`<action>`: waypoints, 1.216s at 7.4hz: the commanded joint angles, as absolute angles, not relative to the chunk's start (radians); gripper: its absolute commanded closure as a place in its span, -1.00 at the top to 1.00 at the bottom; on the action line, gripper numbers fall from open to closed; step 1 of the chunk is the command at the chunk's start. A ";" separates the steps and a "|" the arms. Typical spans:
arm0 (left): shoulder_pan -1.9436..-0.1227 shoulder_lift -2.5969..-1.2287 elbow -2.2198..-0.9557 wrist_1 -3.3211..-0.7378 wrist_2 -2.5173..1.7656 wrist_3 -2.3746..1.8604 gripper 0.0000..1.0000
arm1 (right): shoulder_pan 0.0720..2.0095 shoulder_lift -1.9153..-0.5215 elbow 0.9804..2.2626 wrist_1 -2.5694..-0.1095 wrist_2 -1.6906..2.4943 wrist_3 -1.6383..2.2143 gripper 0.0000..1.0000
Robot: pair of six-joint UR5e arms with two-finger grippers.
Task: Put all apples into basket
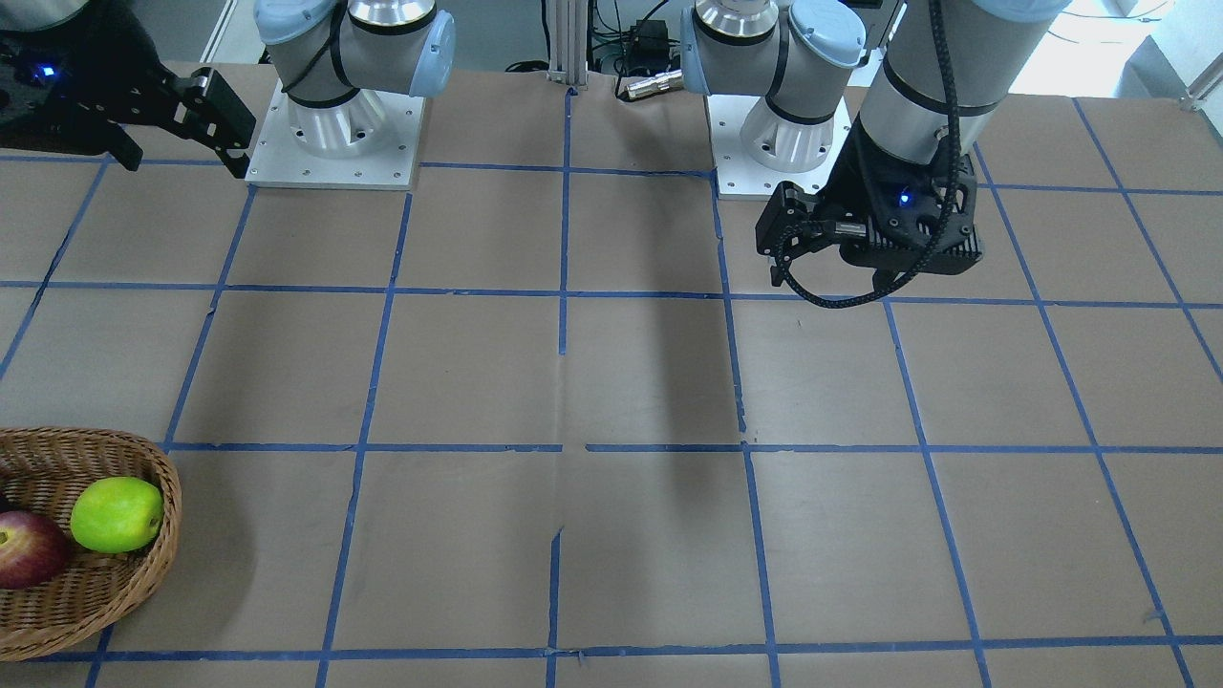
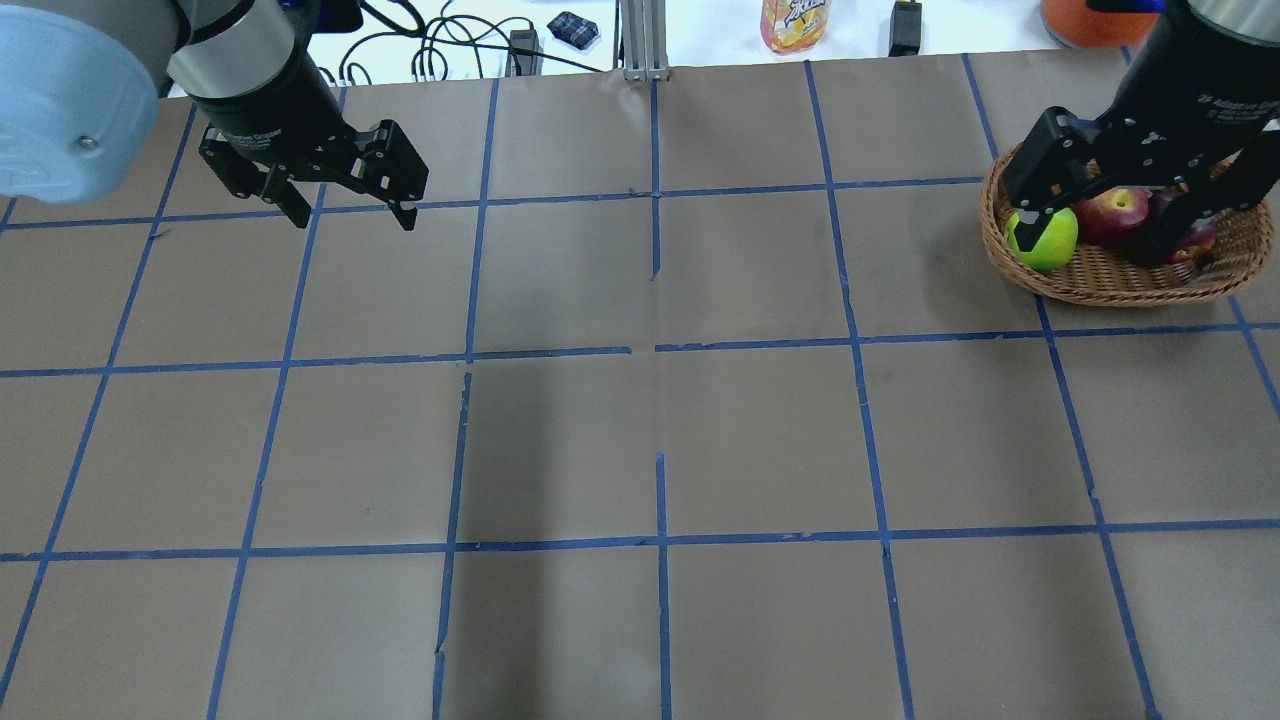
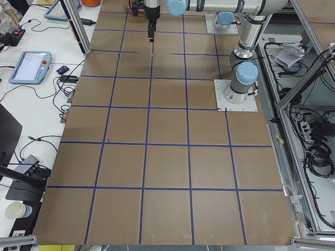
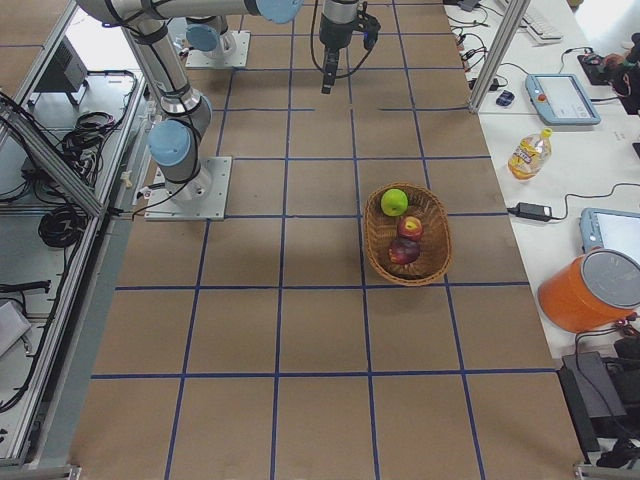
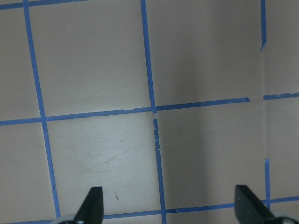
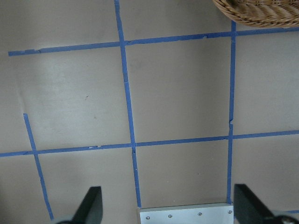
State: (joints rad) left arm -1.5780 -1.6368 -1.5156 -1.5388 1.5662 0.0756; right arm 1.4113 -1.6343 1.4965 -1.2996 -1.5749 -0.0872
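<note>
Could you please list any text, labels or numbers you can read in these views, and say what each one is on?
"2F Adaptive": white print on the body of the right gripper; the rest runs out of frame.
Similar white print on the left gripper: too blurred to read.
Label on the bottle: cropped and blurred, unreadable.
Nothing else is legible.

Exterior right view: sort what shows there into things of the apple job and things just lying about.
Job in hand:
shallow oval light-brown wicker basket
bright yellow-green apple, in the basket
red apple with a yellow patch, in the basket
dark maroon apple, in the basket

Lying about, on the side bench:
clear plastic bottle of yellow drink
black power brick
orange round tub with a grey lid
</note>
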 commanded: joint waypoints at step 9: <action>-1.578 -1.634 -1.520 -1.542 1.560 0.075 1.00 | 1.559 -1.651 1.614 -1.419 -1.557 0.001 1.00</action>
